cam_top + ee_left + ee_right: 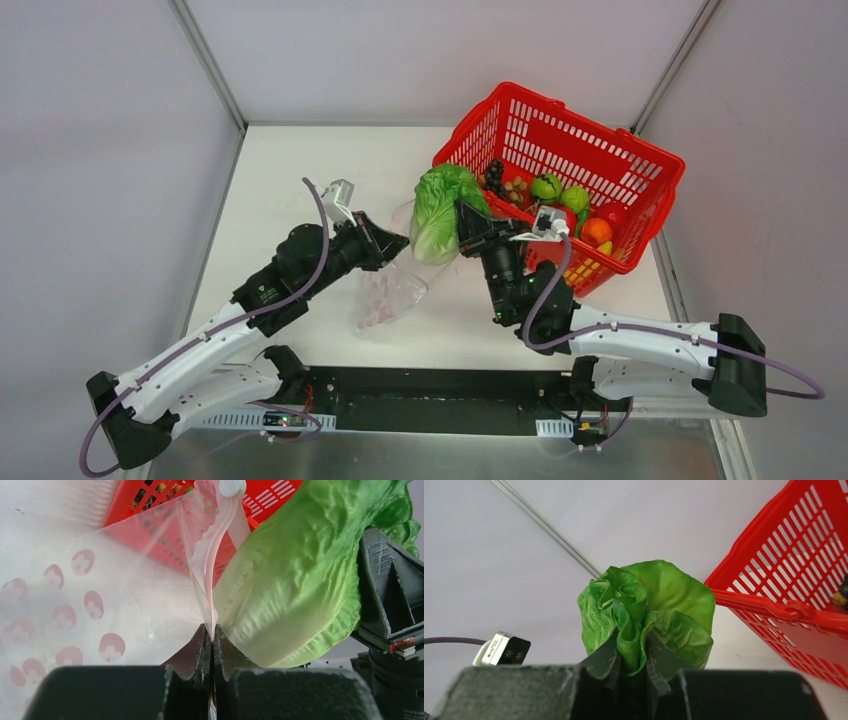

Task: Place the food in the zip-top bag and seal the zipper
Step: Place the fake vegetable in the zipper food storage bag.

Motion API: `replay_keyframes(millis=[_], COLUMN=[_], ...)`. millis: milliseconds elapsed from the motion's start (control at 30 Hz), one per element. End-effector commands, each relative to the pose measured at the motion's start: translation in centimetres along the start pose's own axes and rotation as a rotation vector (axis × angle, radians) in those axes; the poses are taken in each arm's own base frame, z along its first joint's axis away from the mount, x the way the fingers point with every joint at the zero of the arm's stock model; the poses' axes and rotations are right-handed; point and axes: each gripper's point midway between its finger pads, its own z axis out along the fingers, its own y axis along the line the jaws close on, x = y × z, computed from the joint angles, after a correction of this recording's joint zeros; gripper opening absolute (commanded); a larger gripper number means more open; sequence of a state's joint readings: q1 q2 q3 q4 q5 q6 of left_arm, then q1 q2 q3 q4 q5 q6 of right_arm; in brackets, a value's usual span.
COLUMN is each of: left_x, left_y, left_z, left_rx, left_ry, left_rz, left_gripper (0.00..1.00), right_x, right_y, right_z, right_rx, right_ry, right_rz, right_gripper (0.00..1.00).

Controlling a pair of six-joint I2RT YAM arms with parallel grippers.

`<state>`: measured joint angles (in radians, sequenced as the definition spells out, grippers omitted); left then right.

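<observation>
Just outside the near-left corner of the red plastic mesh basket (560, 135), the right gripper (468, 215) (631, 645) is pinched on a ruffled leaf edge of the green crinkled toy lettuce head (437, 215) (649, 605), whose pale base points away from the basket. Further left of the basket, the left gripper (392, 240) (211, 632) is pressed together on the mouth edge of the clear zip-top plastic bag (390, 290) (100, 595), which is printed with pink spots; the bag's body trails down onto the white counter (300, 170). The red-pink zipper strip (212, 555) rises from between the left jaws, and the lettuce sits just beside it on the basket side. Inside the basket lie the dark purple grapes (493, 175), two green round fruits (546, 187), a red round fruit (612, 213) and an orange round fruit (596, 231).
</observation>
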<state>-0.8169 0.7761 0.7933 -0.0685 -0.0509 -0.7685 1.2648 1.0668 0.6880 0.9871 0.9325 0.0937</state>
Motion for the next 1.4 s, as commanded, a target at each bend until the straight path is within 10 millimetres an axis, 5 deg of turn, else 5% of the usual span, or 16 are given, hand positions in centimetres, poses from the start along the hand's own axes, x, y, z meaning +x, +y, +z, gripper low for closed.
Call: replay_keyframes(millis=[0,167,367,633,833,1367], left_x=[-1.4,-1.8,-3.6,-6.2,-7.2,-7.8], left_y=[-2.4,-2.4,-3.5,-4.2,-5.2,-5.0], left_z=[0.8,1.0,0.1,-2.0,-3.6,-5.1], left_rx=[0.117,0.110,0.144,0.157,0.204,0.210], left_ry=[-0.077,-0.092,-0.158,-0.255,-0.287,-0.322], left_rz=[-0.065,-0.084,-0.110,-0.114,-0.109,-0.126], left_gripper=[0.00,0.00,0.00,0.00,0.00,0.00], right_x=[1.4,3.5,1.4,4.1,5.6,4.3], right_y=[-1.2,-1.3,2.3,5.7,4.8,3.3], right_z=[0.3,0.6,-0.8,-0.3,0.1,0.4], right_rx=[0.087,0.086,-0.066,-0.090,-0.075,-0.058], right_ry=[0.034,0.042,-0.158,-0.126,-0.118,-0.142], right_rz=[-0.037,-0.043,0.400,0.422,0.380,0.369], right_gripper=[0.00,0.00,0.00,0.00,0.00,0.00])
